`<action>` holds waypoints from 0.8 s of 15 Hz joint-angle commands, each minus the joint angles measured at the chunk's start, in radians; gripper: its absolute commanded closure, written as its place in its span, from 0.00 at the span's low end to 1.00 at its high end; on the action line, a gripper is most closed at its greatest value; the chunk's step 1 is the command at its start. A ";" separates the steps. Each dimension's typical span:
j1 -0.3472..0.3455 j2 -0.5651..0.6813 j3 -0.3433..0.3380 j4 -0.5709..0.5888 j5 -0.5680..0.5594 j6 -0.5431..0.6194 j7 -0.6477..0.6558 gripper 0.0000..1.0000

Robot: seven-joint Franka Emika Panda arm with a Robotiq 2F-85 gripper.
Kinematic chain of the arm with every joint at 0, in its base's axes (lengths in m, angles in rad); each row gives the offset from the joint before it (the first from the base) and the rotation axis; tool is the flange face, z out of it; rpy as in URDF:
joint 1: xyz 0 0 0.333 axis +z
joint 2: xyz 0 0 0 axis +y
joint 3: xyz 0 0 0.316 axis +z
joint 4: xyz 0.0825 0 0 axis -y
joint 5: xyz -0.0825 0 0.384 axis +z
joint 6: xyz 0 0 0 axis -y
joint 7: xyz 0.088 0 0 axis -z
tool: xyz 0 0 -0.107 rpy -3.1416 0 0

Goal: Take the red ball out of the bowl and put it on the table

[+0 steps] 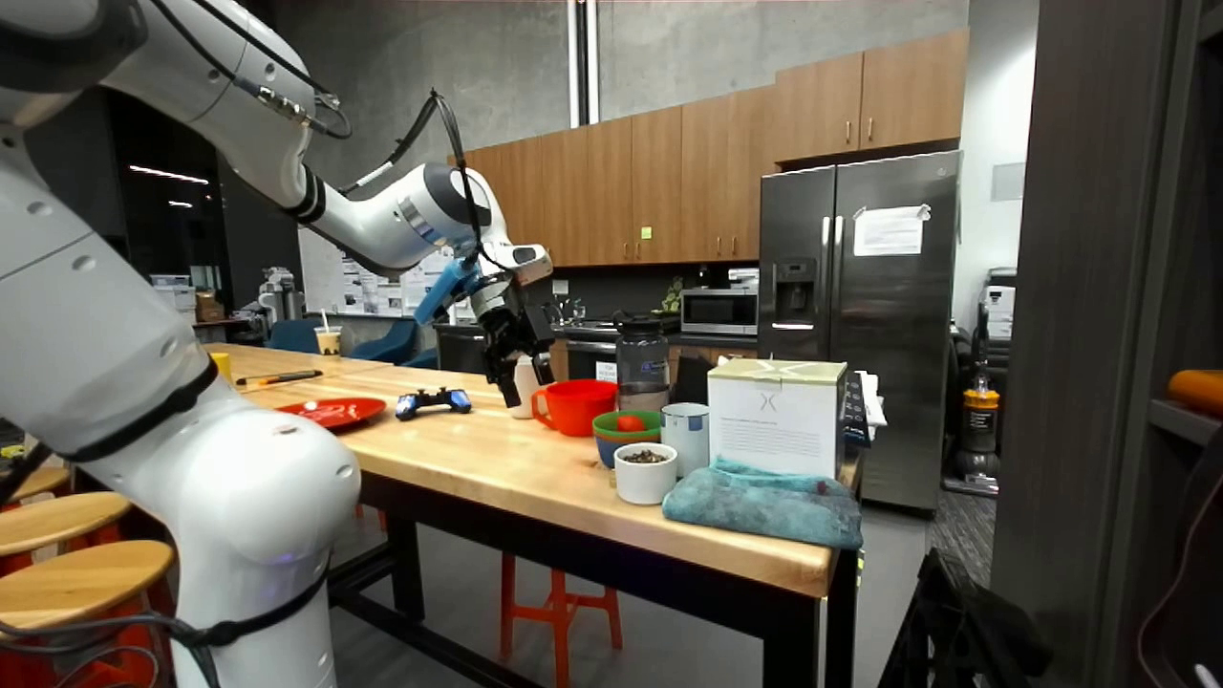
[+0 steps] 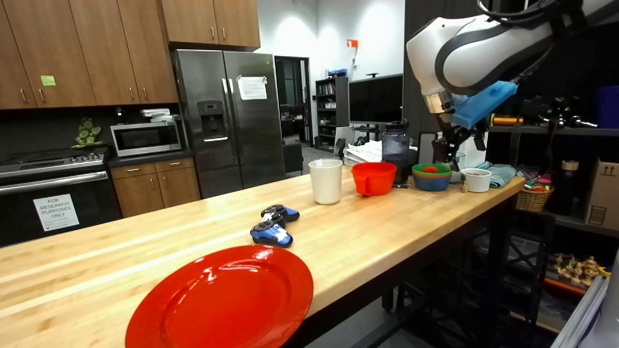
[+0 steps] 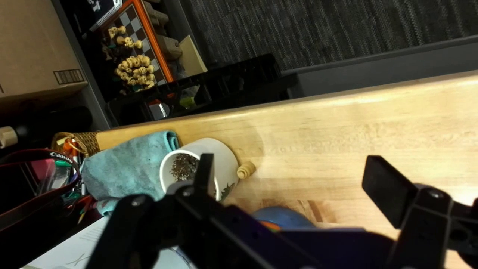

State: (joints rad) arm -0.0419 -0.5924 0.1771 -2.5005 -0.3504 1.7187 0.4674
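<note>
My claw (image 3: 290, 168) has its two fingers (image 3: 390, 190) spread wide in the lower half of the wrist view, one left of centre and one at the right, and it has hold of nothing; the light wood of the table (image 3: 373, 127) shows through the gap. Beside the finger at left, a small ridged wooden piece (image 3: 246, 170) sits next to a white cup (image 3: 224, 157) of dark dried bits, its rim partly behind that finger. Below centre I see the side of the blue bowl (image 3: 283, 216); my claw covers most of its stack there.

The red ball (image 2: 430, 169) lies in the green bowl (image 2: 445, 170), topmost of that stack, right of centre in an exterior view, with my claw above it and to the right, apart from it. In an exterior view where the ball (image 1: 630, 423) shows just below centre, my claw hangs to its upper left.

At the left of the wrist view is a folded teal towel (image 3: 127, 164). Left of the stack in both exterior views stands the handled red bowl (image 2: 379, 176), near a water bottle (image 2: 395, 147) with a dark lid; farther along come a tall off-white tumbler (image 2: 325, 181), a blue game controller (image 2: 274, 222) and a red dinner plate (image 2: 220, 299). Farthest back stands the two-door refrigerator (image 2: 230, 121).
</note>
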 commanded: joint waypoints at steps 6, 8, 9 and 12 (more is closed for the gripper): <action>-0.003 0.008 -0.005 -0.029 0.018 0.048 0.050 0.00; -0.027 0.021 -0.001 -0.044 -0.015 0.126 0.107 0.00; -0.038 0.025 0.001 -0.050 -0.032 0.167 0.136 0.00; -0.073 0.046 0.000 -0.062 -0.095 0.263 0.199 0.00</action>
State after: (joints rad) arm -0.0794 -0.5700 0.1782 -2.5561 -0.3891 1.9060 0.6072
